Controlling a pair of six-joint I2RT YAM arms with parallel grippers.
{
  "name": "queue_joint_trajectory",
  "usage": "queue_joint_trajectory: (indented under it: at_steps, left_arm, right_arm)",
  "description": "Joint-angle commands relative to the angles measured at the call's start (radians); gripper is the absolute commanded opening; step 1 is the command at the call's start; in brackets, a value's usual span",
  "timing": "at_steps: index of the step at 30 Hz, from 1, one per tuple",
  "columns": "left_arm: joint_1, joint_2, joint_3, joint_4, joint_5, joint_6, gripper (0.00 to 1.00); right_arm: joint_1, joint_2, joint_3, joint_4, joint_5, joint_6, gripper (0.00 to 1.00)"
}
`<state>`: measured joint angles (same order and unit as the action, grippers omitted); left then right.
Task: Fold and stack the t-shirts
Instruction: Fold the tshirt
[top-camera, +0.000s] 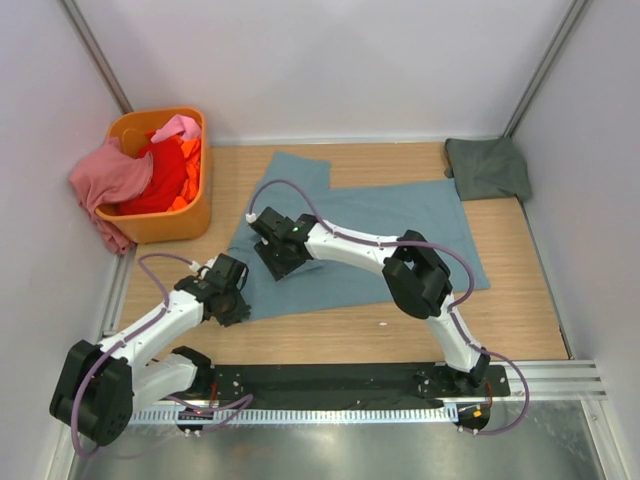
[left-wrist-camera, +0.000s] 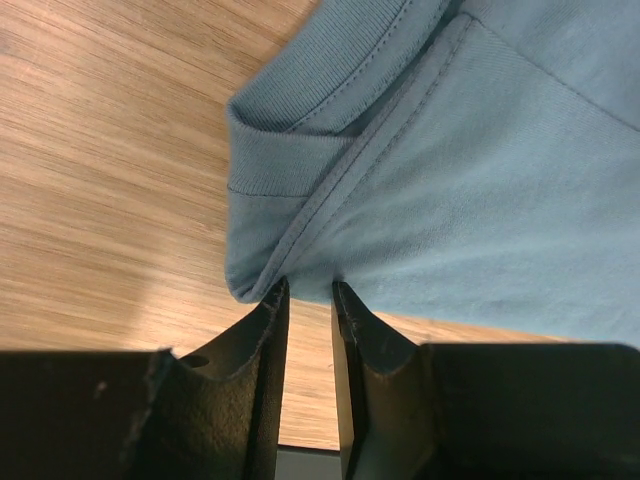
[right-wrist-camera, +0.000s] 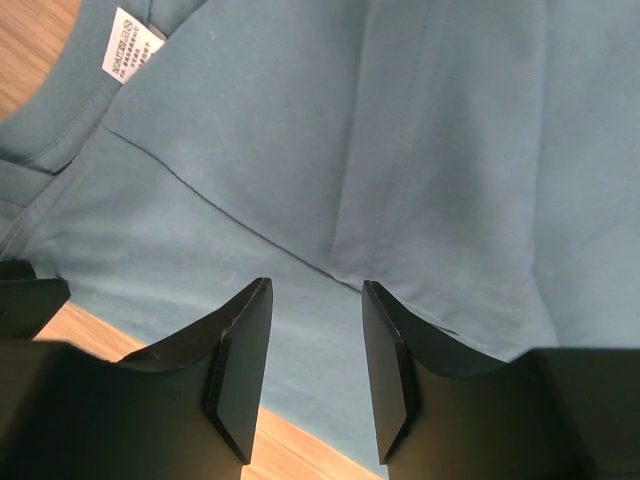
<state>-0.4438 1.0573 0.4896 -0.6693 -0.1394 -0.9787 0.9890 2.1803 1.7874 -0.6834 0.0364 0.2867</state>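
The large blue-teal t-shirt lies spread on the wooden table. My left gripper is at its near-left edge. In the left wrist view the fingertips stand a narrow gap apart, not yet pinching the shirt's edge beside the ribbed collar. My right gripper is open over the shirt's left part, its jaws just above the cloth, holding nothing. The dark grey-green t-shirt lies folded at the back right. Pink, red and orange shirts fill the basket.
The orange plastic basket stands at the back left, with the pink shirt hanging over its left rim. White walls close in the table on three sides. Bare wood shows between the shirt and the arms' base rail.
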Motion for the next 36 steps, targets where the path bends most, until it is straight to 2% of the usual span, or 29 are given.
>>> queue_joint_trajectory:
  at_steps: [1,11,21,26,29,32,36]
  left_arm:
    - [-0.003,-0.01,-0.005,0.004,-0.043,-0.017,0.25]
    - [-0.004,-0.029,-0.013,-0.001,-0.049,-0.028,0.22]
    - [-0.004,-0.031,-0.014,-0.001,-0.054,-0.031,0.2]
    - [-0.004,-0.036,-0.014,-0.001,-0.055,-0.031,0.19]
    - [-0.004,-0.033,-0.013,-0.001,-0.057,-0.032,0.19]
    - [-0.004,-0.033,-0.013,-0.001,-0.058,-0.032,0.19]
    - [-0.004,-0.034,-0.013,-0.001,-0.06,-0.032,0.19]
  right_arm:
    - [0.017,0.025,0.061,-0.014,0.045,-0.018,0.47]
    - [0.019,0.073,0.083,-0.034,0.129,-0.035,0.46]
    - [0.02,0.076,0.079,-0.025,0.14,-0.029,0.44]
    - [0.025,0.084,0.072,-0.025,0.134,-0.029,0.3]
    - [0.023,0.084,0.069,-0.025,0.137,-0.029,0.13]
    - [0.023,0.082,0.07,-0.027,0.145,-0.038,0.02]
    - [0.022,0.069,0.082,-0.036,0.161,-0.049,0.01]
